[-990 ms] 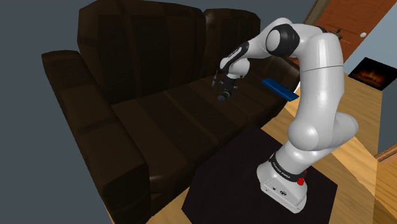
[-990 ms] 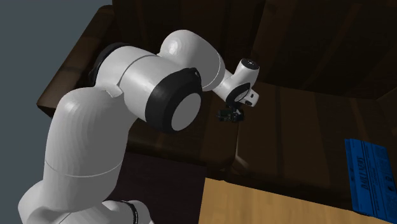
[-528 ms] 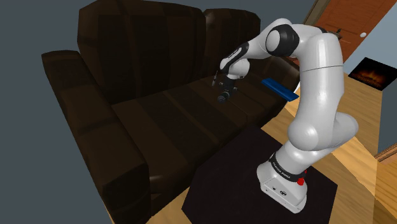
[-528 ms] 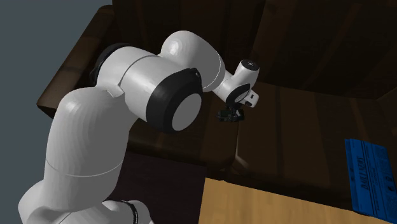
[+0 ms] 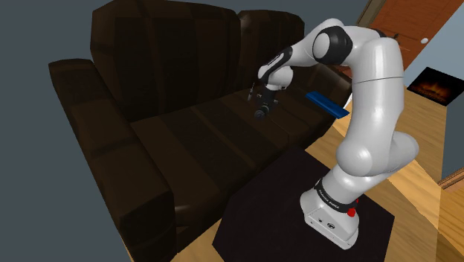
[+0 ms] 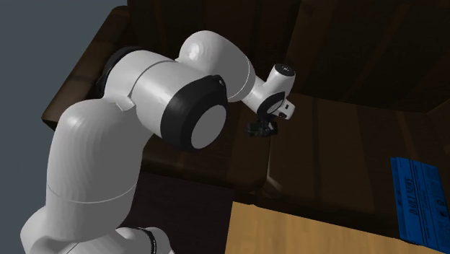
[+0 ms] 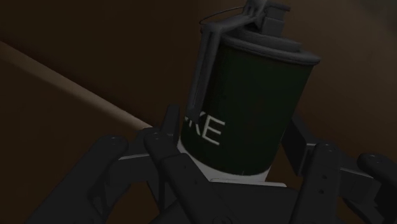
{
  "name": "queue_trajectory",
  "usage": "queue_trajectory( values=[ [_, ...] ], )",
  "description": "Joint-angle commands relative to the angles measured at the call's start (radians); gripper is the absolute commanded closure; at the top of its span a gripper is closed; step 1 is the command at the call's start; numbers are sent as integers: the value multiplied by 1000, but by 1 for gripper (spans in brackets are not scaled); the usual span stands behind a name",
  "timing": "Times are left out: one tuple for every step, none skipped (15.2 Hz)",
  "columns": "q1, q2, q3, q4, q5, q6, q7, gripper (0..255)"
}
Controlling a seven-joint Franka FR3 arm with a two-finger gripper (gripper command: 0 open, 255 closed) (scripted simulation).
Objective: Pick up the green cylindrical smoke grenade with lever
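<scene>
A dark brown leather sofa (image 5: 149, 141) spreads from 9 o'clock across the middle of the shoulder view, its seat cushions running toward 3 o'clock. Above the seat, a little past the centre toward 1 o'clock, hangs the black pincer (image 5: 261, 112), pointing down at the cushion. The wrist view shows it clenched on the smoke grenade (image 7: 254, 102), with one black finger (image 7: 170, 130) pressed against each side of the can. The grenade is a dark green cylinder with a grey cap, a white band at its base and white letters reading "KE" on its side. Its grey lever (image 7: 203, 70) runs from the cap down the wall of the can on the side nearer that finger. Behind the can lies the brown sofa surface, crossed by a paler seam. Whether the base touches the cushion cannot be told. At the pincer's 3 o'clock in the shoulder view, a flat blue slab (image 5: 327, 104) rests near the sofa's far end, well apart from the grenade. In the second exterior view its face carries printed lettering. Farther toward 3 o'clock the white arm (image 5: 372, 97) rises from the black stand (image 5: 275, 223) on a wooden floor (image 5: 427, 201). A glowing fireplace (image 5: 433, 85) sits at about 2 o'clock.
</scene>
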State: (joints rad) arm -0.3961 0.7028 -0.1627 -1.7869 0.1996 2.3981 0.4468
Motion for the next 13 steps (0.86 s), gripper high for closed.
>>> queue_trajectory(
  values=[
    [3, -22, -4, -5, -4, -16, 3, 255],
    [5, -32, -6, -8, -6, -24, 5, 255],
    [6, -43, -7, -10, -8, -32, 6, 255],
    [7, -53, -9, -11, -11, -41, 8, 255],
    [8, -63, -11, -13, -13, -49, 9, 255],
    [10, -73, -13, -14, -15, -58, 11, 255],
    [11, -83, -15, -15, -17, -67, 12, 255],
    [12, -93, -16, -16, -19, -75, 14, 255],
    [13, -102, -18, -17, -22, -84, 15, 255],
    [14, -112, -20, -17, -24, -93, 17, 255],
    [16, -121, -21, -17, -26, -102, 19, 255],
    [16, -123, -22, -18, -27, -104, 19, 255],
    [16, -123, -22, -17, -27, -104, 19, 255]
  ],
)
